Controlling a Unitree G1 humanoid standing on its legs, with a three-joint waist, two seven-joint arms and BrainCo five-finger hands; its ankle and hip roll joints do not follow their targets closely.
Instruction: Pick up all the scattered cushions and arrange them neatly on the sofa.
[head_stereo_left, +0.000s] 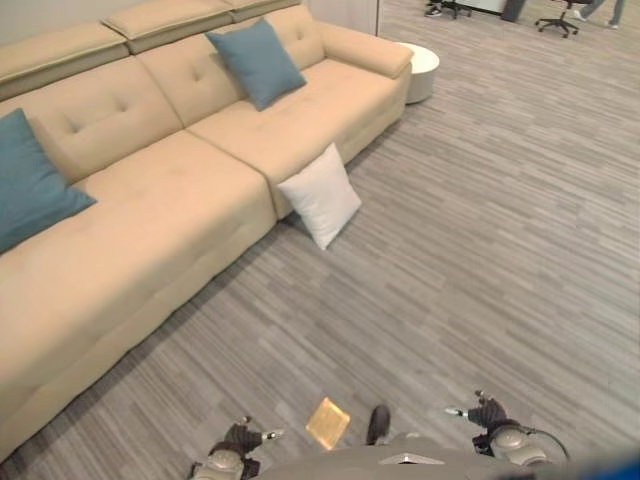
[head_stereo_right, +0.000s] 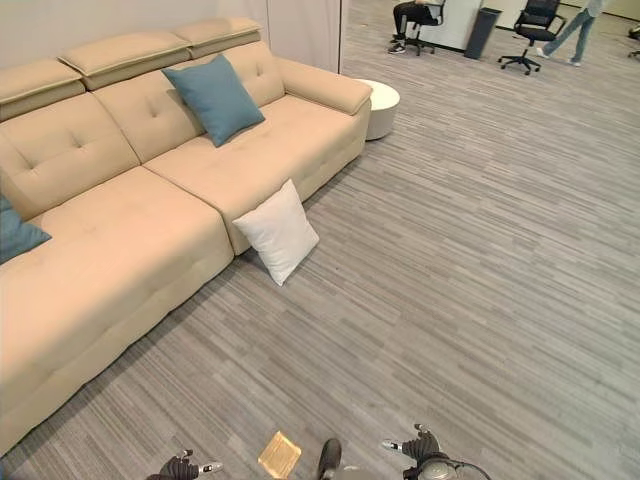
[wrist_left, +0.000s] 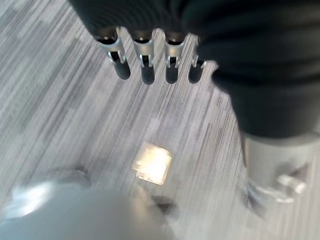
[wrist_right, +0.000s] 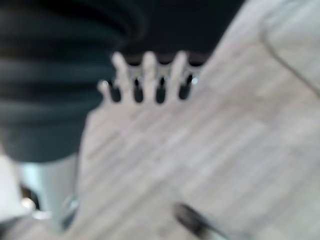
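A white cushion (head_stereo_left: 321, 194) is leaning against the sofa (head_stereo_left: 150, 210) front, well ahead of both hands — left hand (wrist_left: 150, 60) and right hand (wrist_right: 145, 80) are hanging relaxed, fingers straight, holding nothing.

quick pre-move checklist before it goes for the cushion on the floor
1. Target found: white cushion on the floor, leaning against the sofa front: ok.
2. Left hand free, fingers straight, holding nothing: ok.
3. Right hand free, fingers straight: ok.
4. Hands near the cushion: both low by the body, far from it: not ok.
5. Floor path to the cushion free: ok, apart from a small tan square near the robot.
6. Free seat space between the two blue cushions: ok.
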